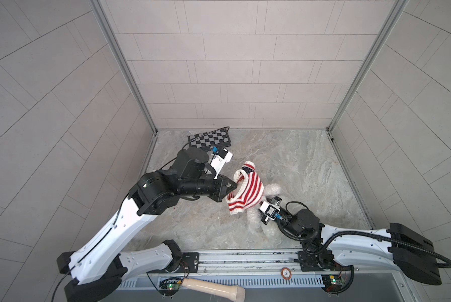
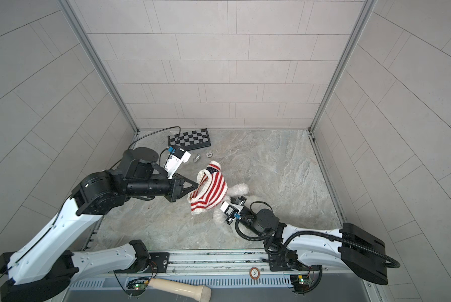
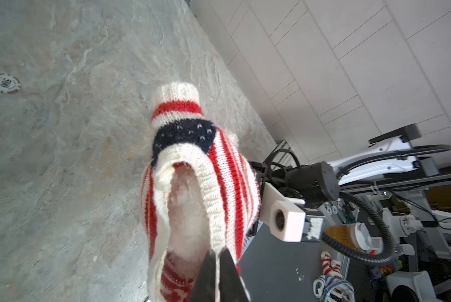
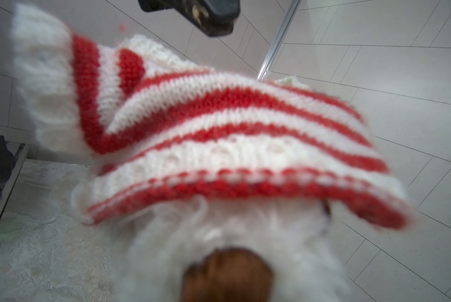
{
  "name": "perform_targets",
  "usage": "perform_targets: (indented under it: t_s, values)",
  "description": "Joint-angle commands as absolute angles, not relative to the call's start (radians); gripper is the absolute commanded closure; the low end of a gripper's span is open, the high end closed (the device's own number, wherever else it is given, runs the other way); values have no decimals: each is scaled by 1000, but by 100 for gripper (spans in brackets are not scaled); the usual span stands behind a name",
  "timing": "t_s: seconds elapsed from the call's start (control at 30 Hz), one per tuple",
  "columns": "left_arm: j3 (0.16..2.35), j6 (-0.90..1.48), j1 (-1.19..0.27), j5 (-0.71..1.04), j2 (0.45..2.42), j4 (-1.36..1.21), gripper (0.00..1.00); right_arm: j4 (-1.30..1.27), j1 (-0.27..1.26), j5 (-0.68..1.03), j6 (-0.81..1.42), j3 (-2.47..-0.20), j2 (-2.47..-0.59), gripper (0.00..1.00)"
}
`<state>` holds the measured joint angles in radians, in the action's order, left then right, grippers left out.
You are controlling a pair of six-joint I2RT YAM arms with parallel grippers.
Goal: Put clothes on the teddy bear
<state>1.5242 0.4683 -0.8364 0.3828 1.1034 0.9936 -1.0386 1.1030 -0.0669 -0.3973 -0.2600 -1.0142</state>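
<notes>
The red-and-white striped sweater with a navy starred patch covers the top of the teddy bear, whose white fur shows below it on the marble table. My left gripper is shut on the sweater's white ribbed rim, and fur shows inside the opening. My right gripper is at the bear's body under the sweater's hem. In the right wrist view its fingers are buried in white fur with a brown patch in front, and it appears shut on the bear.
A folded chessboard lies at the back left by the wall. A poker chip and a small metal piece lie near it. A wooden mallet rests below the front rail. Walls close in three sides.
</notes>
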Motion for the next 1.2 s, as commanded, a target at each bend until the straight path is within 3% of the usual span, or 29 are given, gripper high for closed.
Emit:
perform_targets:
  t_s: [0.0, 0.3, 0.5, 0.77, 1.07, 1.17]
  values:
    - [1530, 442, -835, 367, 1121, 1028, 83, -1060, 1101, -46, -444, -289, -981, 100]
    - [1475, 462, -835, 391, 1146, 944, 84, -1002, 1100, -16, -460, -293, -938, 100]
    - [1422, 492, -855, 440, 1155, 872, 54, -1019, 1101, -9, -466, -297, -959, 100]
    - [1363, 510, -887, 423, 1167, 802, 42, -1070, 1101, 16, -468, -294, -977, 100]
    - [1357, 508, -888, 404, 1168, 824, 61, -1105, 1100, 18, -471, -292, -987, 100]
    - [1326, 529, -871, 411, 1149, 791, 59, -1092, 1101, 28, -480, -296, -983, 100]
